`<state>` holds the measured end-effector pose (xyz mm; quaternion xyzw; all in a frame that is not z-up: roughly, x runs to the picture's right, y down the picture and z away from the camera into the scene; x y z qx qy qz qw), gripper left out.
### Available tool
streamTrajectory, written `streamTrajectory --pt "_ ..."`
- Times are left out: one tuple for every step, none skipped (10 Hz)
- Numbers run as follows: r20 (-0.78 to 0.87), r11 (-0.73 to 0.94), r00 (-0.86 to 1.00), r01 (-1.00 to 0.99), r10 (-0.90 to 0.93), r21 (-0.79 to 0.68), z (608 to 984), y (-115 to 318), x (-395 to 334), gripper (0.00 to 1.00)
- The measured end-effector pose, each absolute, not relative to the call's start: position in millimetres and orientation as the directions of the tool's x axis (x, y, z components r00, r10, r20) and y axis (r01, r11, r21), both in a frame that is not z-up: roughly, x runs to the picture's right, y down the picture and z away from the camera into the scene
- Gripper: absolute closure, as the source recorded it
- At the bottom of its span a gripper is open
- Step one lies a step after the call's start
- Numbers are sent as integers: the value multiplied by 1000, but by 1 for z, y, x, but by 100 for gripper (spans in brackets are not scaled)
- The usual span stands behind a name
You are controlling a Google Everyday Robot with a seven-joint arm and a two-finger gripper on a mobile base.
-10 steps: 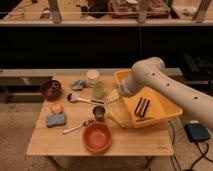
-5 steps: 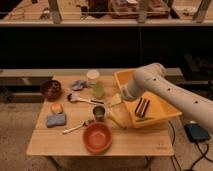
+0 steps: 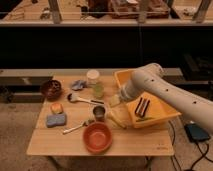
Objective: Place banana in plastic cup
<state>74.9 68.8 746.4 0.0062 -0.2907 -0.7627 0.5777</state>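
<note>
The banana point(image 3: 116, 120) is a small pale-yellow curved toy lying on the wooden table point(image 3: 140, 142), between the short metal cup point(image 3: 99, 112) and the yellow bin point(image 3: 155, 117). The plastic cup point(image 3: 95, 83) stands upright at the back middle, whitish on top and greenish below. My white arm reaches in from the right across the bin. My gripper point(image 3: 115, 101) hangs at the bin's left edge, well above and behind the banana and to the right of the plastic cup. I see nothing held in it.
An orange bowl point(image 3: 97, 137) sits at the front. A brush point(image 3: 82, 99) with a dark head, a metal spoon point(image 3: 75, 128), a blue sponge point(image 3: 56, 120), a small orange item point(image 3: 56, 107), a dark brown bowl point(image 3: 51, 89) and a bluish cloth point(image 3: 78, 85) lie to the left. Dark utensils point(image 3: 142, 108) rest in the bin.
My arm has barely moved and is still at the bin's left edge, well above the banana. The objects on the table have not moved.
</note>
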Motion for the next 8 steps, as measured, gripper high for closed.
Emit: streamTrajectory --pt "327 -171 -338 878 -883 448 751 72 74 52" --pt "325 -185 -351 876 -878 446 756 77 70 49" --pt "325 -189 -355 875 -876 446 759 80 68 41" --pt "325 -191 -356 875 -876 444 764 84 70 33" --pt "323 -202 -364 875 -873 440 767 88 71 30" --pt "322 -219 -379 873 -868 436 773 93 69 30" --pt "324 -228 -383 875 -865 427 781 96 69 30" --pt "323 -231 -383 877 -865 422 784 96 70 30"
